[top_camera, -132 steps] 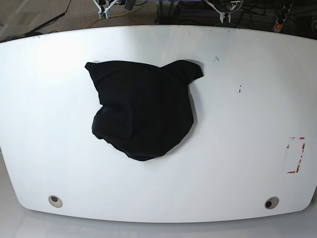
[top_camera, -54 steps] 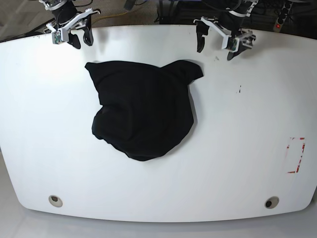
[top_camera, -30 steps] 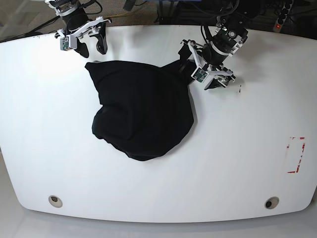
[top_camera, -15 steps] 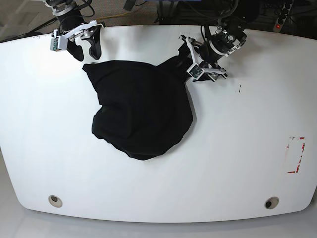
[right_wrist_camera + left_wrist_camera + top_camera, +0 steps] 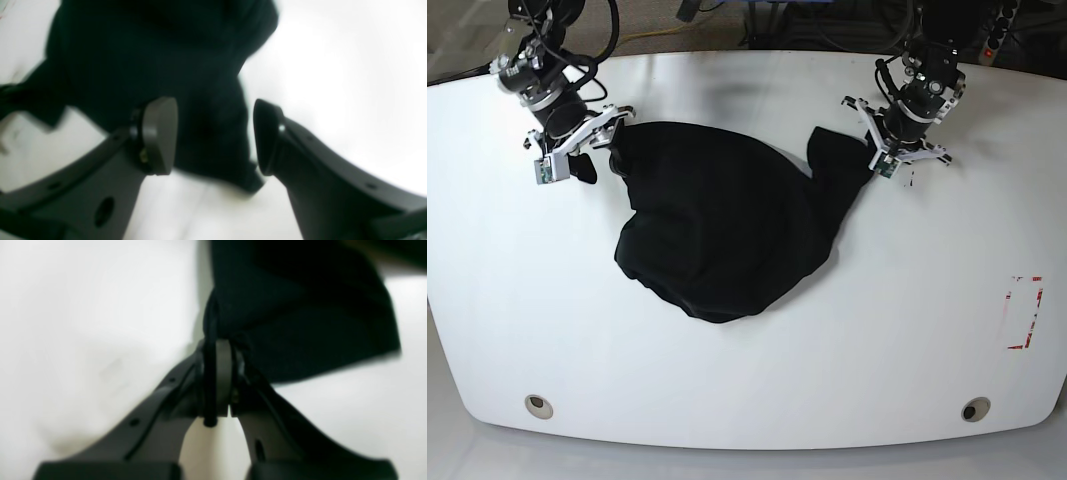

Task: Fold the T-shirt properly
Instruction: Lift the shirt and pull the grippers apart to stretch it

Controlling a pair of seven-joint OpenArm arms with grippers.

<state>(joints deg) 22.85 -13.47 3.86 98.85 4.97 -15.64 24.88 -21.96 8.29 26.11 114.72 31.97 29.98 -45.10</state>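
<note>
Left gripper (image 5: 218, 373) is clamped on a bunched edge of the shirt (image 5: 727, 230), at the shirt's far corner. Right gripper (image 5: 213, 133) gapes wide at the shirt's other far corner, gripping nothing. Shirt lies mid-table (image 5: 927, 330).

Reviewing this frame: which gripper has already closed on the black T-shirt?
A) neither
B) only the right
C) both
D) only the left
D: the left gripper pinches a fold of the T-shirt between closed jaws, while the right gripper is open, with the cloth lying beyond the gap.
</note>
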